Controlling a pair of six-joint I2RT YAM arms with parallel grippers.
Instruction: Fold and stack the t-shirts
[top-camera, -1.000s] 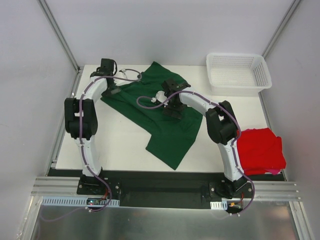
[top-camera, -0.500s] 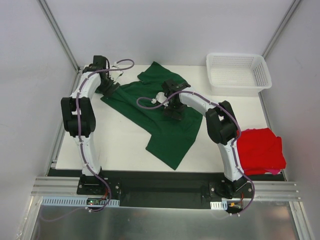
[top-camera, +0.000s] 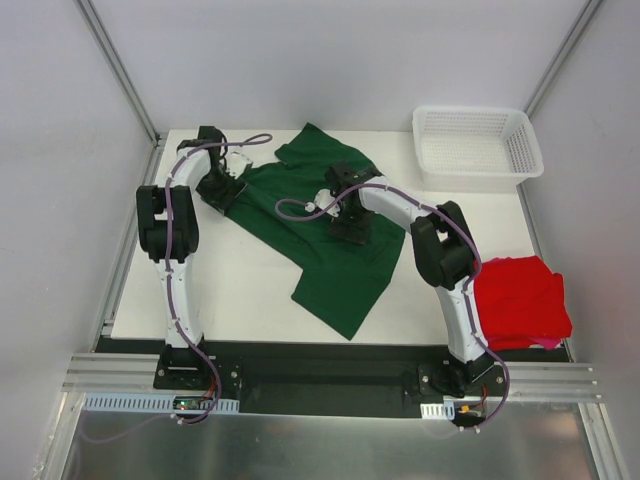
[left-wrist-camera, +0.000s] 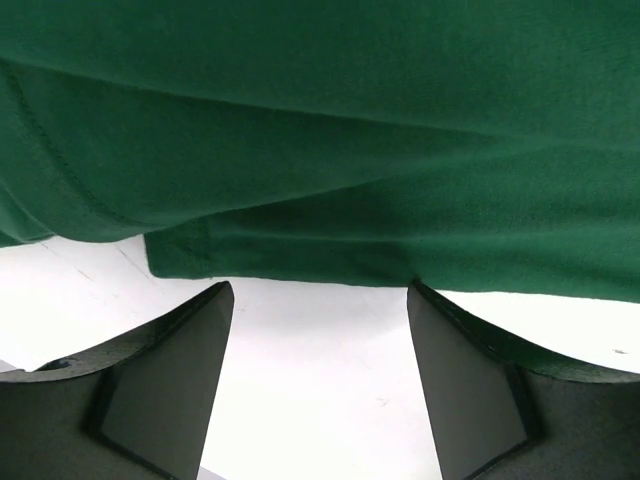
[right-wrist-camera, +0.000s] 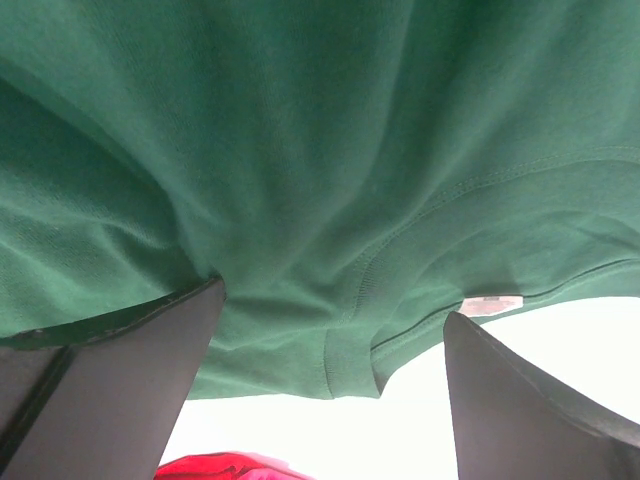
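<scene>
The dark green t-shirt (top-camera: 330, 240) lies spread and rumpled across the middle of the white table (top-camera: 240, 290), one end toward the far edge and a lower corner pointing toward the arm bases. The left arm rises from its base, bends at a raised elbow and reaches to the shirt's left margin. There the left gripper (top-camera: 225, 190) points down at the cloth. In the left wrist view, its fingers (left-wrist-camera: 170, 380) stand apart with bare table between them, and a hemmed edge of the green shirt (left-wrist-camera: 350, 120) runs just beyond their tips; no cloth is clamped. The right arm leans from its base toward the shirt and extends its forearm over the garment's centre, with the right gripper (top-camera: 350, 225) lowered onto the fabric. In the right wrist view, the jaws are spread wide over wrinkled green cloth (right-wrist-camera: 300, 130) near the ribbed neckline. A small white neck label (right-wrist-camera: 490, 303) shows there, its writing too small to read. The shirt carries no other print. The red t-shirt (top-camera: 520, 300) sits as a compact heap to the right of the green shirt and nearer the bases, partly hidden by the right arm. The wrist view cuts it to a sliver (right-wrist-camera: 215, 467). A white mesh basket (top-camera: 478, 150) stands to the far right of the green shirt.
</scene>
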